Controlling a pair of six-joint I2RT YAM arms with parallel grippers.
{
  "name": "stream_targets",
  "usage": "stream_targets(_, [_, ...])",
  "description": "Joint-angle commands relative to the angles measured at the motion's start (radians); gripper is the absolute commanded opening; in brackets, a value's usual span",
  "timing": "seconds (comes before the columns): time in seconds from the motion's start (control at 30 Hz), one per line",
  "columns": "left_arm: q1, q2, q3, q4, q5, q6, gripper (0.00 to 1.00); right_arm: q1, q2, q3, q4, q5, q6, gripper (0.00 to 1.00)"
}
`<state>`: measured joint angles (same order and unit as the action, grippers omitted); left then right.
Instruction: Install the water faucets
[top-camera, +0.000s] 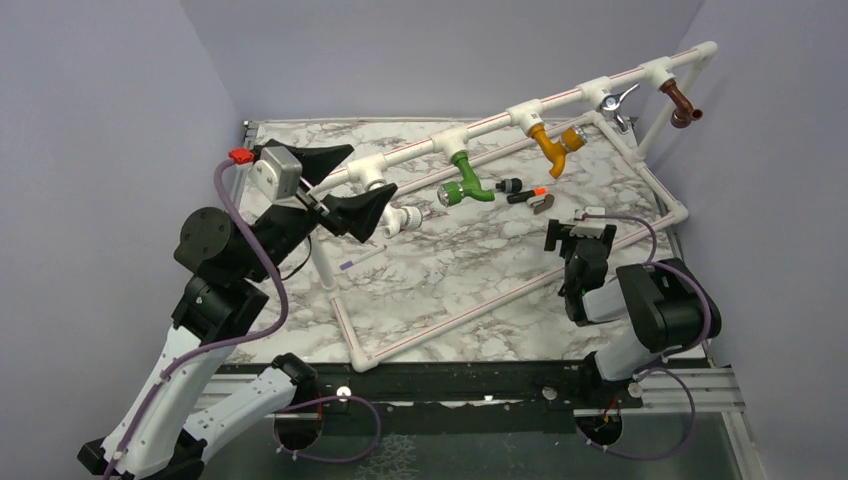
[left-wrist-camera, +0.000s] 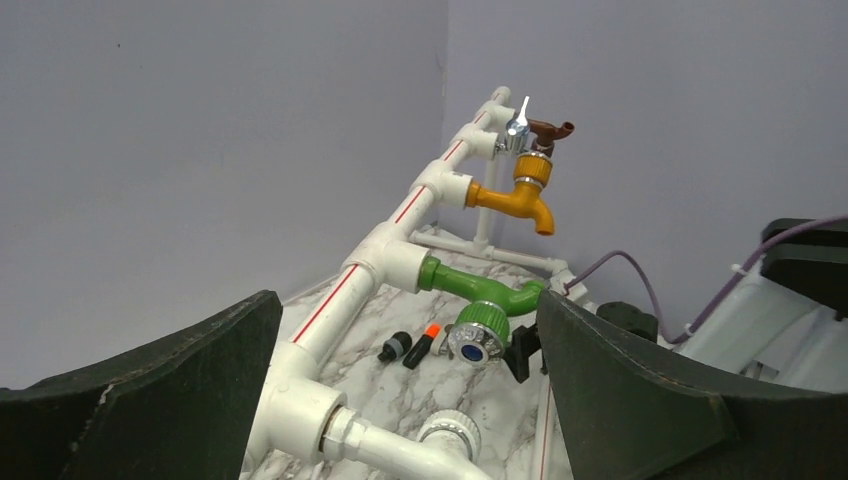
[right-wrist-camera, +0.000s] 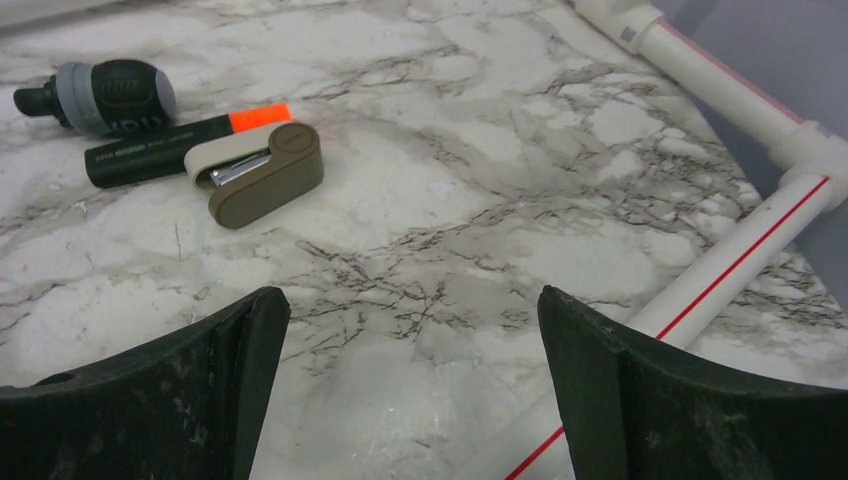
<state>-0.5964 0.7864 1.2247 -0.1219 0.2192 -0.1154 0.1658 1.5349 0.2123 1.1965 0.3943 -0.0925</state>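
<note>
Top external view: we see the pipe frame (top-camera: 490, 127) standing on the marble counter (top-camera: 450, 270), its upper rail slanting from the left edge up toward the far right corner. The green faucet (top-camera: 468, 178) is fixed to a tee on that rail, over the far middle of the counter. Its spout is turned toward the right edge and its silver knob (top-camera: 449, 194) is turned toward the left edge. Further along the rail toward the far right corner we make out the yellow faucet (top-camera: 553, 148), a chrome tap (top-camera: 612, 100) and the brown faucet (top-camera: 682, 103). At the tee nearest the left edge sits the white faucet (top-camera: 405, 220).

The left gripper (top-camera: 372, 172) is spread wide at that tee, one finger on each side of the rail, and grips nothing. We cannot tell whether its pads touch the pipe. Its wrist camera looks along the rail between those fingers, with the white faucet closest and the green one just beyond.

The right gripper (top-camera: 580, 232) hangs low over bare marble near the right edge, jaws wide apart and empty. Ahead of it, on the counter below the green faucet, we see a black nozzle (right-wrist-camera: 110, 95), a marker (right-wrist-camera: 165, 150) with an orange end, and a tan tool (right-wrist-camera: 262, 175). The marker and tan tool are touching, and the nozzle lies just beside them.
</note>
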Motion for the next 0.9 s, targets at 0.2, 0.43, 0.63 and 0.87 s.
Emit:
stream_targets(0.2, [-0.084, -0.113, -0.022, 0.029, -0.031, 0.053, 0.99, -0.015, 0.1, -0.003, 0.192, -0.111, 0.008, 1.0])
stream_targets(0.43, [-0.109, -0.116, 0.072, 0.016, 0.004, 0.036, 0.99, -0.015, 0.089, 0.007, 0.152, -0.084, 0.022, 1.0])
stream_targets(0.63, [-0.108, -0.101, 0.168, 0.037, 0.017, 0.004, 0.99, -0.015, 0.092, 0.002, 0.166, -0.08, 0.02, 1.0])
stream_targets(0.87, [-0.109, -0.057, 0.285, 0.052, 0.04, -0.022, 0.99, -0.025, 0.089, 0.033, 0.099, -0.097, 0.035, 1.0])
